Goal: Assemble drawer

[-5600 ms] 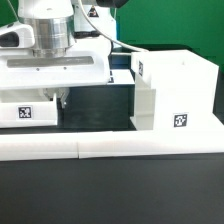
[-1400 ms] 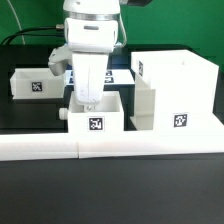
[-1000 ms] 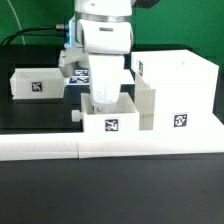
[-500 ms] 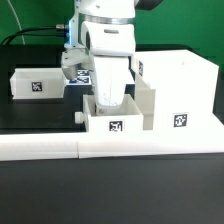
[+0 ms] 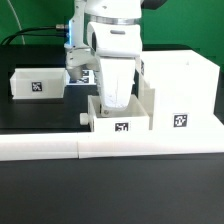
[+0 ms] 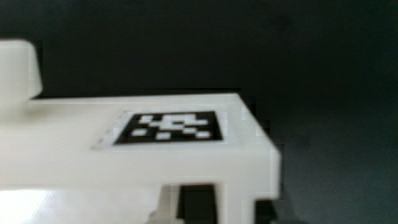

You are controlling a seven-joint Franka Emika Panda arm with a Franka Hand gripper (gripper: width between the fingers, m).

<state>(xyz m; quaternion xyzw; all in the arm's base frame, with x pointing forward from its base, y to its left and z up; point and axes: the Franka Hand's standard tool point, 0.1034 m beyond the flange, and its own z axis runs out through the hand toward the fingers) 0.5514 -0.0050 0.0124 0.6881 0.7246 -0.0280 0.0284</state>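
The gripper (image 5: 117, 100), jaws apparently clamped on a wall of the small tray (image 5: 121, 120), has moved that tray toward 3 o'clock since 1.4 s ago. In the exterior view it now sits close against the casing (image 5: 182, 88) at the casing's 9 o'clock side; contact cannot be confirmed. Judgement: the tray is being lined up for insertion, while the second tray (image 5: 33, 84) stays unmoved, well apart at 9 o'clock.
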